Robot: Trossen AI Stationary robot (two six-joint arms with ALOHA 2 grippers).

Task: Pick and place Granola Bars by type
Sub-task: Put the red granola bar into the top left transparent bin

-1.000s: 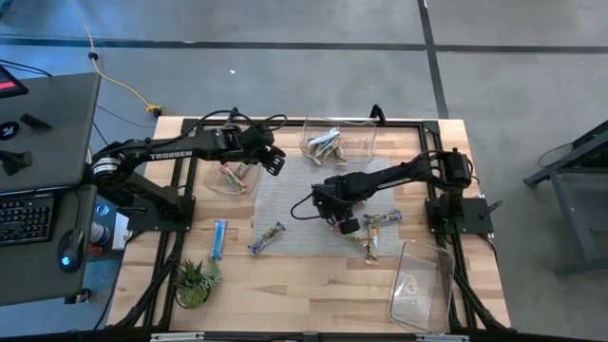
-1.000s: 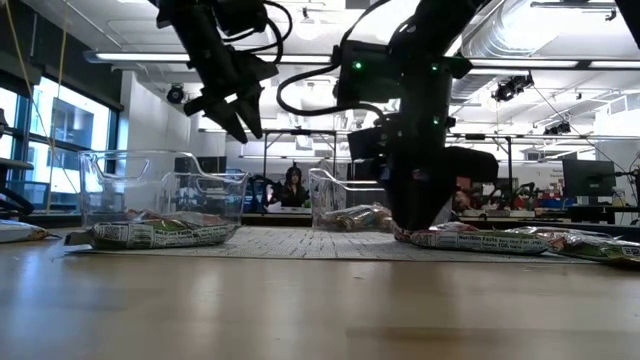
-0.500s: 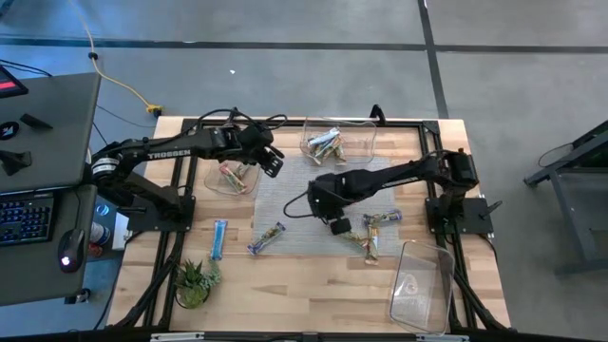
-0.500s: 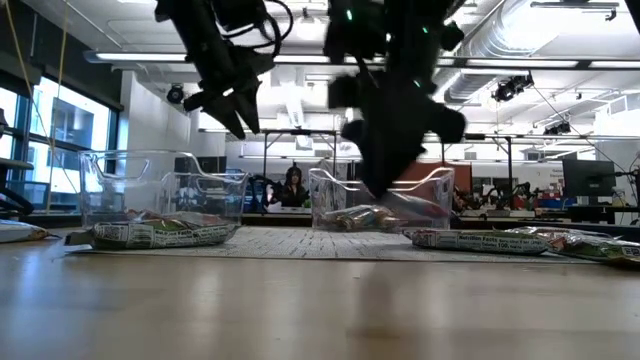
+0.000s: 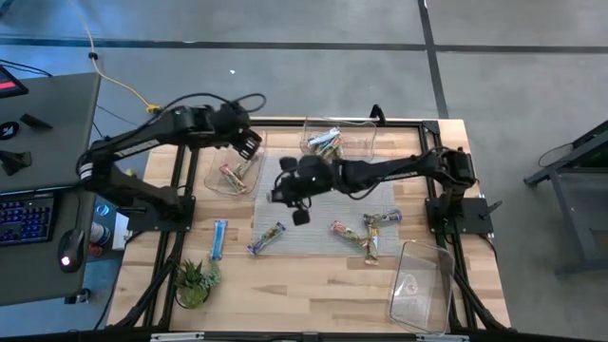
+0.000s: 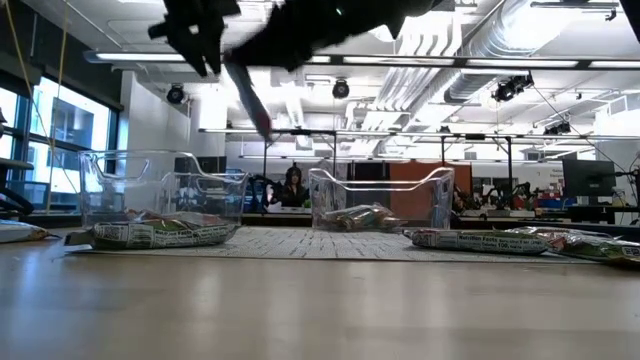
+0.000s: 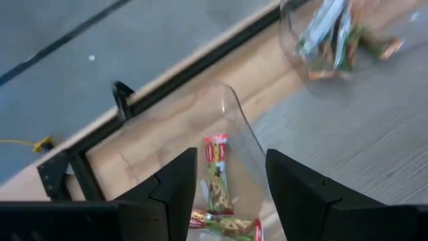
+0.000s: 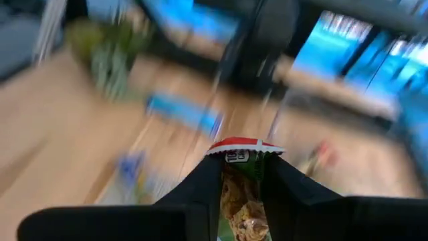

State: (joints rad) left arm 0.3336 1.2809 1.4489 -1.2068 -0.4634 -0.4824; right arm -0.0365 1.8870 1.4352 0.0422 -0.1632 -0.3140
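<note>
Right gripper (image 8: 242, 175) hung mid-frame over the mat (image 5: 323, 204), jaws clamped on a red-topped granola bar (image 8: 242, 191); left gripper (image 7: 227, 194), jaws parted and empty, hovered upper left.

Bars (image 5: 229, 174) in left bin (image 5: 215, 180), bars (image 5: 325, 143) in rear bin (image 5: 366, 144), plant (image 5: 193, 280) front-left

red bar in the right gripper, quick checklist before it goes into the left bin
1. Grip: red-ended bar sits between the right gripper fingers: ok.
2. Target bin holds red bars, same kind: ok.
3. Right gripper over the bin: not ok, it hangs over the mat beside it.
4. Left gripper, open and empty, is above that bin, in the way: not ok.
5. Bar's hang below the fingers: cannot tell.
</note>
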